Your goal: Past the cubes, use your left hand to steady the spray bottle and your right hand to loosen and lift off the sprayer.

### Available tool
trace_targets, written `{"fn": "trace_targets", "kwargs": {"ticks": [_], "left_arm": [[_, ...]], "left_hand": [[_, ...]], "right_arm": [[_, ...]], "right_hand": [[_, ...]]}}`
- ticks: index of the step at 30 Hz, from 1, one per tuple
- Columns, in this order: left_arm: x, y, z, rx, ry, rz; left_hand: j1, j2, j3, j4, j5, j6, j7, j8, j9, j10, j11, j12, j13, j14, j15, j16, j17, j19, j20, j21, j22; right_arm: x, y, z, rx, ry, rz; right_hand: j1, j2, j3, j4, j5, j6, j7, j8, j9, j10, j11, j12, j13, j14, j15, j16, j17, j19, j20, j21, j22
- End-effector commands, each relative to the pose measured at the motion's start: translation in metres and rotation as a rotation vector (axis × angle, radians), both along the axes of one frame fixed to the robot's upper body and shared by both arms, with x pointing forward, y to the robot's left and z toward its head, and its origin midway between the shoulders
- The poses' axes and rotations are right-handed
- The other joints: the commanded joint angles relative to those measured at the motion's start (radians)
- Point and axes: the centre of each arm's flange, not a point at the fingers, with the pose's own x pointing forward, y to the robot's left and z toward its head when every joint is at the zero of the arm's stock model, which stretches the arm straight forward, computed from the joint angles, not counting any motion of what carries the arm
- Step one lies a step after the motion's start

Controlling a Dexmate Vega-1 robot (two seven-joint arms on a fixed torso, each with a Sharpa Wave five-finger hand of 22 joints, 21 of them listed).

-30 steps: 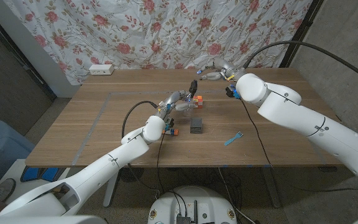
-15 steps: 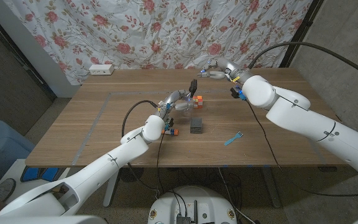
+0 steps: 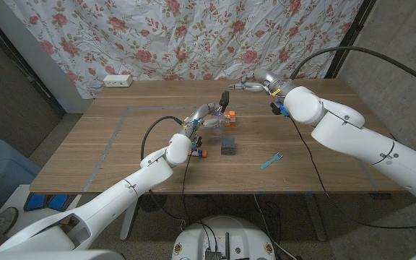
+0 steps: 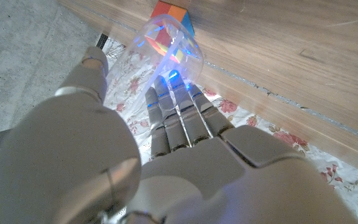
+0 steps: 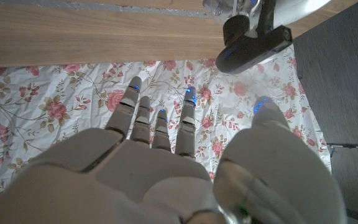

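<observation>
1. A floral curtain (image 3: 193,36), white with red roses, is hanging behind a wooden table (image 3: 121,152), and a white power strip (image 3: 118,81) is lying at the table's far left edge.
2. Around the middle of the table, an orange cube (image 3: 230,115) is sitting just beside the spray bottle, a dark grey cube (image 3: 228,145) is lying nearer the front, and a small orange-and-blue cube (image 3: 201,153) is lying close to the left wrist.
3. A thin light-blue strip (image 3: 271,160) is lying well apart to the right, near the front edge.
4. The spray bottle (image 3: 214,120) is being held up above mid-table, past the grey cube; its body is clear, rounded plastic, and the multicoloured cube is showing through it in the left wrist view (image 4: 169,46).
5. The left hand (image 3: 202,118) is gripping the bottle, its fingers (image 4: 179,118) wrapping the clear wall.
6. The black sprayer (image 3: 224,98) is sitting on top of the bottle, dark and angular; in the right wrist view (image 5: 253,42) it is showing as a black head on a stem.
7. The right hand (image 3: 255,81) is hovering beyond the sprayer, apart from it, its smooth pale fingers (image 5: 160,118) reaching out straight and slightly spread, holding nothing.
</observation>
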Motion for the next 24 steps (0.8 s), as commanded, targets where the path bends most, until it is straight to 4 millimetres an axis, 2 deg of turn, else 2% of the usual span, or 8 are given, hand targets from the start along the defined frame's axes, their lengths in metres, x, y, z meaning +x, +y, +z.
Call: {"fn": "trace_targets", "kwargs": {"ticks": [1,4,14,24], "left_arm": [[-0.003,0.002,-0.001,-0.017,0.0,0.027],[-0.003,0.003,-0.001,-0.024,0.002,0.026],[-0.003,0.004,-0.001,-0.026,0.006,0.037],[-0.003,0.002,-0.001,-0.025,0.008,0.04]], "left_hand": [[-0.005,0.144,0.022,0.016,0.0,0.123,-0.041,0.007,0.003,0.076,-0.064,-0.003,0.002,0.011,-0.116,-0.006,0.002,0.008,-0.052,0.0,0.003],[-0.007,0.144,0.022,0.017,0.0,0.125,-0.041,0.008,0.003,0.077,-0.062,-0.003,0.003,0.011,-0.116,-0.007,0.002,0.008,-0.052,0.0,0.003],[-0.018,0.151,0.026,0.022,0.0,0.124,-0.04,0.008,0.002,0.082,-0.059,-0.003,0.005,0.013,-0.114,-0.012,-0.001,0.008,-0.053,0.0,0.004],[-0.019,0.152,0.028,0.019,0.0,0.127,-0.039,0.008,0.002,0.08,-0.06,-0.005,0.006,0.014,-0.115,-0.013,0.0,0.009,-0.052,0.0,0.004]], "right_arm": [[-0.006,0.011,0.003,-0.044,0.043,-0.044],[-0.006,0.015,0.004,-0.063,0.071,-0.051],[-0.009,0.029,0.003,-0.09,0.071,-0.025],[-0.006,0.038,0.003,-0.114,0.074,-0.039]], "right_hand": [[-0.02,0.002,-0.007,-0.001,0.01,-0.013,0.029,-0.009,0.01,-0.004,0.037,0.005,0.005,0.009,0.011,0.001,0.001,-0.001,0.0,0.003,0.006],[-0.033,0.003,-0.009,-0.001,0.011,-0.025,0.038,-0.012,0.014,0.008,0.052,0.011,0.006,0.019,0.012,0.003,0.001,0.0,0.0,0.003,0.006],[-0.057,0.0,-0.016,0.0,0.009,-0.051,0.069,-0.021,0.021,-0.003,0.054,0.008,0.007,0.012,0.014,-0.004,-0.001,-0.009,0.002,0.0,0.006],[-0.07,0.001,-0.018,0.001,0.007,-0.06,0.07,-0.024,0.025,-0.016,0.054,0.003,0.008,0.001,0.013,-0.01,-0.002,-0.014,0.001,-0.001,0.006]]}}
